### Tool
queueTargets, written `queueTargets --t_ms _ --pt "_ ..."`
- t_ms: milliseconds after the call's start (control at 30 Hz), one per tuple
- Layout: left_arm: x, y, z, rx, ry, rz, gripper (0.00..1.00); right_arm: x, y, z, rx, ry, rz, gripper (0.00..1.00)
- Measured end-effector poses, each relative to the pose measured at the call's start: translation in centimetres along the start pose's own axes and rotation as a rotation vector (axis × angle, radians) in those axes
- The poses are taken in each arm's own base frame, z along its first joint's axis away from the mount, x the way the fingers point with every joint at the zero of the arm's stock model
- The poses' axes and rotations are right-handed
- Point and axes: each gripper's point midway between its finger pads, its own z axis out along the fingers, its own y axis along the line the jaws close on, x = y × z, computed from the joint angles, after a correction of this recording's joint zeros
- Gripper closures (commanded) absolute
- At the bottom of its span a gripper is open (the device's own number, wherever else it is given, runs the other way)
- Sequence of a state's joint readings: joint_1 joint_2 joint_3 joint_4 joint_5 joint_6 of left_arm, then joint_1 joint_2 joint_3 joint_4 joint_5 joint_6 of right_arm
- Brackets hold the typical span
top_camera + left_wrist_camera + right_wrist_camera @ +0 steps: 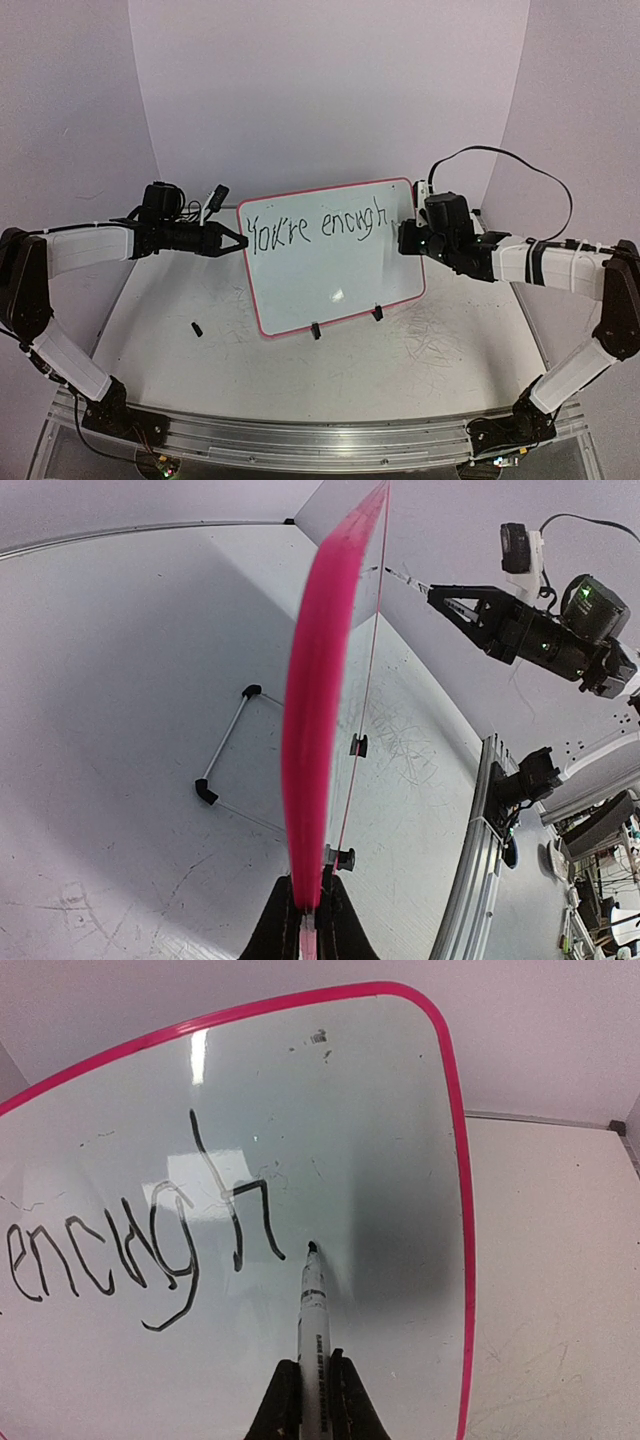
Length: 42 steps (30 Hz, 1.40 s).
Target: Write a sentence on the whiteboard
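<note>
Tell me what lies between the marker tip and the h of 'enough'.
Only a bare strip of the pink-rimmed white whiteboard; the right wrist view shows the black-tipped white marker just right of the handwritten black h, nothing written between.

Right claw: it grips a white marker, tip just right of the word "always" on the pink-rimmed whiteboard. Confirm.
Not "always": the right wrist view shows the right claw holding the white marker just right of "enough" on the pink-rimmed whiteboard.

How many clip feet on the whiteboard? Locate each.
2, both on the bottom rim of the whiteboard: left clip foot near the middle, right clip foot further right. None looks hidden.
</note>
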<state>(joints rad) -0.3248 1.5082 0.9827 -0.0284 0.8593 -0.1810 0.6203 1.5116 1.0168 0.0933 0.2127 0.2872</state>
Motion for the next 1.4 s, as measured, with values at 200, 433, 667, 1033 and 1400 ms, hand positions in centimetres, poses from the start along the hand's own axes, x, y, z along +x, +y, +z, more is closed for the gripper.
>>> queueTargets --t_ms 200,433,667,1033,1400 --pt "0.0 0.0 0.0 0.0 0.0 0.0 1.0 -0.6 0.0 0.2 0.002 -0.025 0.004 1.0" --pt "0.0 0.0 0.0 0.0 0.0 0.0 1.0 0.1 -0.2 1.0 0.017 -0.016 -0.002 1.0" --pt "0.2 -0.1 0.1 0.001 0.006 -0.004 1.0 0.0 -0.2 1.1 0.02 -0.019 0.0 1.0" --pt "0.2 -0.1 0.1 0.001 0.007 -0.005 1.0 0.4 0.3 0.5 -0.009 0.005 0.007 1.0" --pt "0.2 0.0 0.1 0.0 0.007 -0.004 1.0 -7.1 3.9 -12.5 -0.256 -0.231 0.095 1.0"
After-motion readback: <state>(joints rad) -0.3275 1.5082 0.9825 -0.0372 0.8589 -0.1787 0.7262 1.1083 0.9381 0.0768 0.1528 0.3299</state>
